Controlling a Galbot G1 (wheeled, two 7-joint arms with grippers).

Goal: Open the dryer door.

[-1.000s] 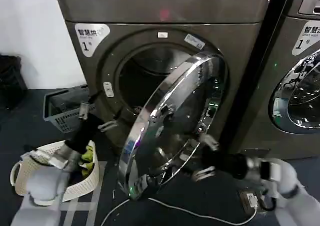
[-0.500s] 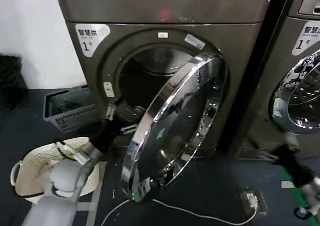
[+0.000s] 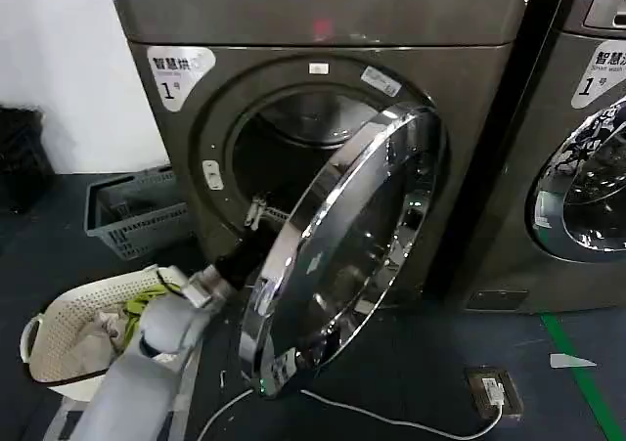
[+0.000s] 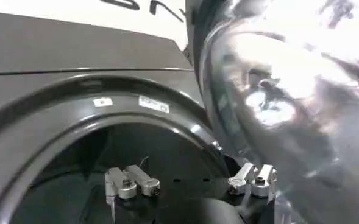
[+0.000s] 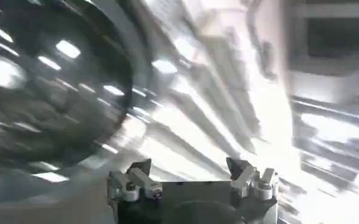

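The dryer door (image 3: pixel 337 255) stands roughly half open in the centre of the head view, its chrome ring swung out toward the camera with the hinge side at the right, the free edge low at centre-left. The left gripper (image 3: pixel 256 212) reaches up from the lower left into the gap between the door's inner face and the drum opening (image 3: pixel 284 153), just behind the free rim. In the left wrist view the left gripper's fingers (image 4: pixel 132 181) are spread wide with nothing between them, the door's bowl window close beside one finger. The right gripper (image 5: pixel 191 182) is likewise open and empty in its own wrist view, a blur of chrome reflections ahead of it. I'd call this the push-wide stage: the latch is free, and the next move calls for the left arm to press the inner face outward. Compared with half a second ago, the left gripper has climbed further inside the opening, the right arm has left the lower right corner, and the door's angle has barely changed
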